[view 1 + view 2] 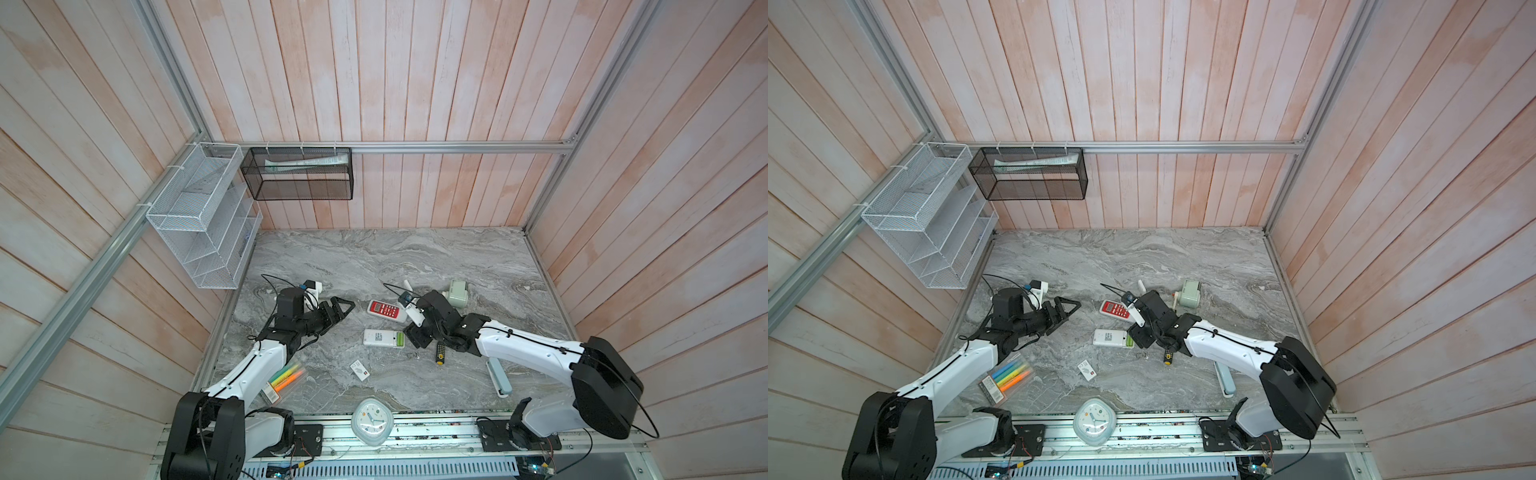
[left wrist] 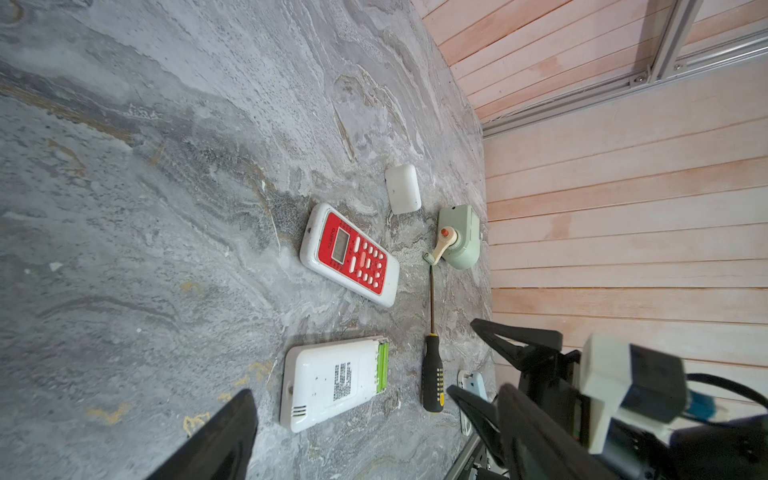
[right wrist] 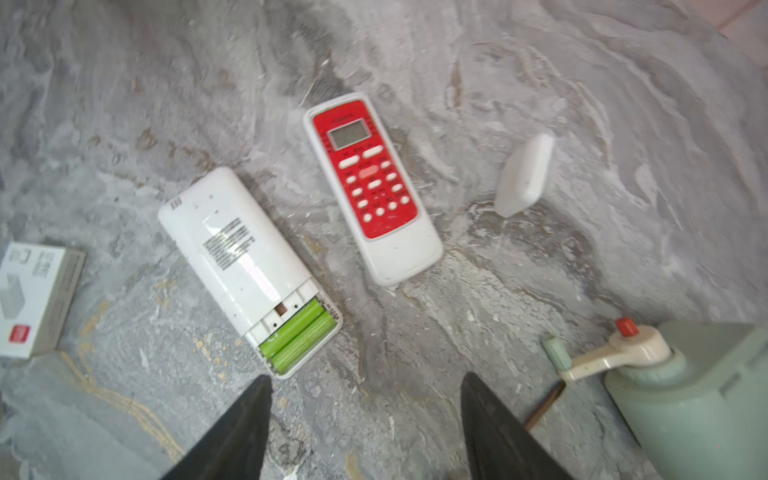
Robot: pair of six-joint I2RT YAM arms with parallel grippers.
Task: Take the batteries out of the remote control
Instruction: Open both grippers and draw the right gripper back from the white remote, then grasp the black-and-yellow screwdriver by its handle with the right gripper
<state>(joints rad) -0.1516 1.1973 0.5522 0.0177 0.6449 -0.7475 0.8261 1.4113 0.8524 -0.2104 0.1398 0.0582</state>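
Batteries (image 3: 297, 334) sit in their bay: two smooth lime-green cylinders lie side by side in the open compartment at one end of the white remote (image 3: 237, 249). The remote rests face down on the table, label up. No cell has come out, so I judge you are at the start of extraction, with the lid off and the first cell untouched.

Nearest the cells is your right gripper (image 3: 365, 376). Its jaws stand wide and empty, hovering just beside the remote's open end without touching it. The next move, as I read it, calls for narrowing those dark tapered fingers to one cell's width. You would then line them up on the outer cell and lever it upward. The glossy plastic shell looks light and likely to skate on the polished grey marble-patterned tabletop (image 3: 124, 104), so expect to pin it. A black-and-yellow screwdriver (image 2: 432, 374) lies close by, beside the remote.

Further on, the red remote (image 3: 370, 183) lies face up with its keypad showing; you cannot tell whether it holds cells. Past it sit a small rounded white plastic lid (image 3: 524, 174), probably the battery cover, and a pale green crank pencil sharpener (image 3: 685, 386).

Farthest off, your left gripper (image 1: 343, 312) hangs over bare table, well apart from both remotes. Its jaws are wide and hold nothing, so it is free to steady the shell.
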